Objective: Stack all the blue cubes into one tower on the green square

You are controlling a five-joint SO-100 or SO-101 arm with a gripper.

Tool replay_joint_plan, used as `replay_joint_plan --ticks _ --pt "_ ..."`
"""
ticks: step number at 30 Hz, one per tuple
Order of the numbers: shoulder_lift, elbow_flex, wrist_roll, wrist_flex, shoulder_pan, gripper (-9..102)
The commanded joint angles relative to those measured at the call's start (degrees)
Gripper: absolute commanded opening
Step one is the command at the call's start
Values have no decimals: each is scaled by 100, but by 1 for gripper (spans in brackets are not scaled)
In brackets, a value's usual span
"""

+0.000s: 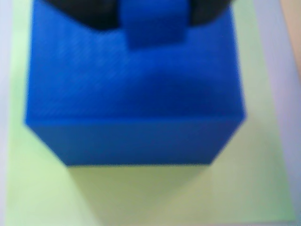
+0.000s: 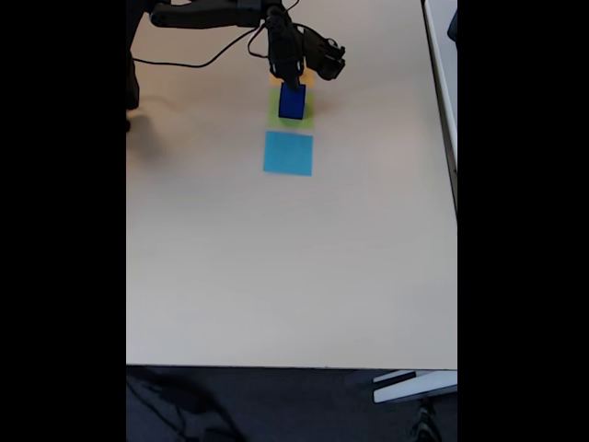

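**Small cube over the big one: the risk is an off-centre release**

In the wrist view a large blue cube [image 1: 134,103] sits on the green square [image 1: 141,197], with lime margin showing on its left, right and near sides, so the base of the tower looks already placed. Near the middle of that cube's top face, a smaller blue cube [image 1: 153,23] hangs between the dark parts of the tool [image 1: 153,12]. The tool appears to be gripping this smaller cube, with dark shapes close on either side of it, though the picture is blurred and the fingertips themselves are cut off by the frame's upper edge. Whether the small cube already touches the large cube's top or hovers just above it cannot be told.

In the fixed view the arm reaches in from the upper left, and the tool [image 2: 293,81] stands directly over the large blue cube [image 2: 292,101] on the green square [image 2: 305,118]. A light-blue square [image 2: 288,153] lies on the table [image 2: 276,276] just on the near side of the green square, and a sliver of orange square [image 2: 274,81] peeks out on its far side.

What could go wrong, as I judge it: the small cube seems to sit about over the big cube's middle, but released off-centre, it may land lopsided and leave a poor seat for any cubes to follow. Pressing down too hard could push the large cube off the green square. Opening while still above the surface could let the small cube bounce or tip off.
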Motion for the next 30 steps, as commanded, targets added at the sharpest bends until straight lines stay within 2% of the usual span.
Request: replay_joint_plan --ticks 1,30 --pt "176 0 44 -123 -18 0" --pt "237 149 0 -185 18 8"
